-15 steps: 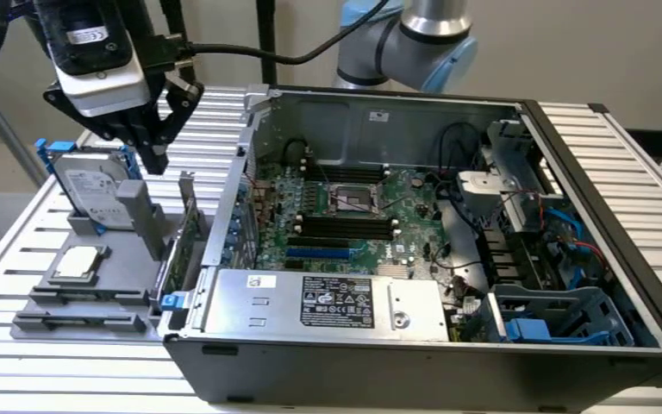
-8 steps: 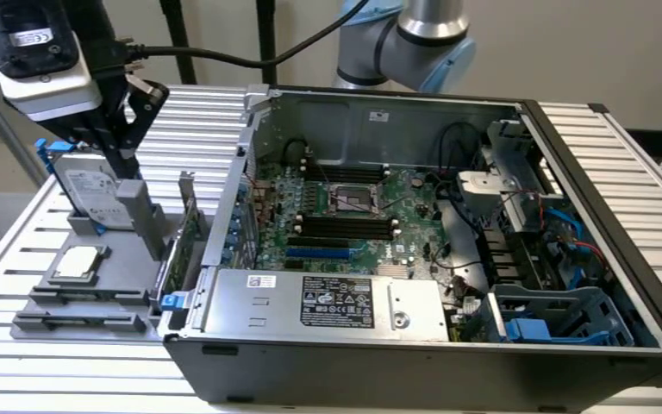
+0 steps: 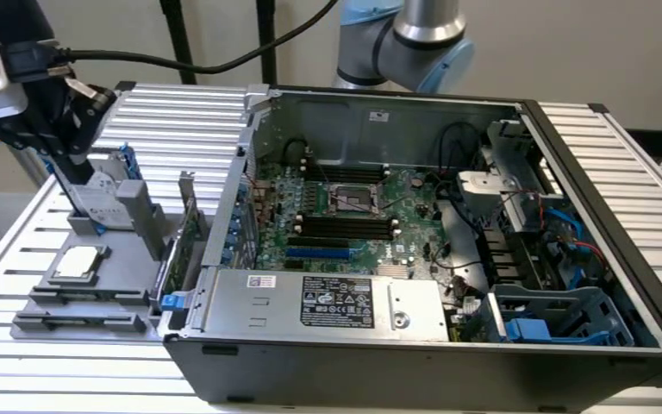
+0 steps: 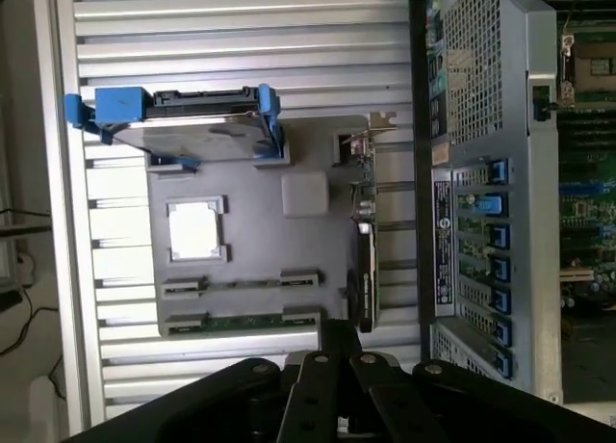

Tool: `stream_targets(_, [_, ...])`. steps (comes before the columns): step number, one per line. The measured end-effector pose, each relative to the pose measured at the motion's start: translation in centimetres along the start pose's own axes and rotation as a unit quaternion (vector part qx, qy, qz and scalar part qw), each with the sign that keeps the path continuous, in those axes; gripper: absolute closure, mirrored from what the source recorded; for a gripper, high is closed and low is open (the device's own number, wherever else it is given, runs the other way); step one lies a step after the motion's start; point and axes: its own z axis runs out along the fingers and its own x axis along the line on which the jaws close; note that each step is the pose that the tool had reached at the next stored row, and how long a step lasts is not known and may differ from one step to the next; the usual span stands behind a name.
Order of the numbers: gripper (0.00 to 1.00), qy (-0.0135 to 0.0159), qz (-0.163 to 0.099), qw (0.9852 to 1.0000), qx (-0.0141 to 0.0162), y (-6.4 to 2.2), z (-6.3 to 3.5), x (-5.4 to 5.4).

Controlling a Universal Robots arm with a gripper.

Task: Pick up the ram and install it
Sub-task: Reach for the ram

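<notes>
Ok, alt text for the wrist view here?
The gripper, jaws shut, hangs above a grey parts tray on a slatted table. The tray holds the ram, a blue-framed hard drive, a square chip and an upright expansion card; the open computer case sits beside it.

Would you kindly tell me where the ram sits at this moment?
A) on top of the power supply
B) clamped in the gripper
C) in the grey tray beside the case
C: the ram stands on edge in a holder of the tray, with nothing gripping it.
</notes>
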Motion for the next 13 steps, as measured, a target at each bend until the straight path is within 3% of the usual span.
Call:
stream_targets(8, [0.89,-0.0005,0.000,1.0000,0.0075,-0.75,0.07,3.0])
stream_targets(13, [0.89,0.0013,-0.001,0.9999,0.0149,-1.12,0.21,3.7])
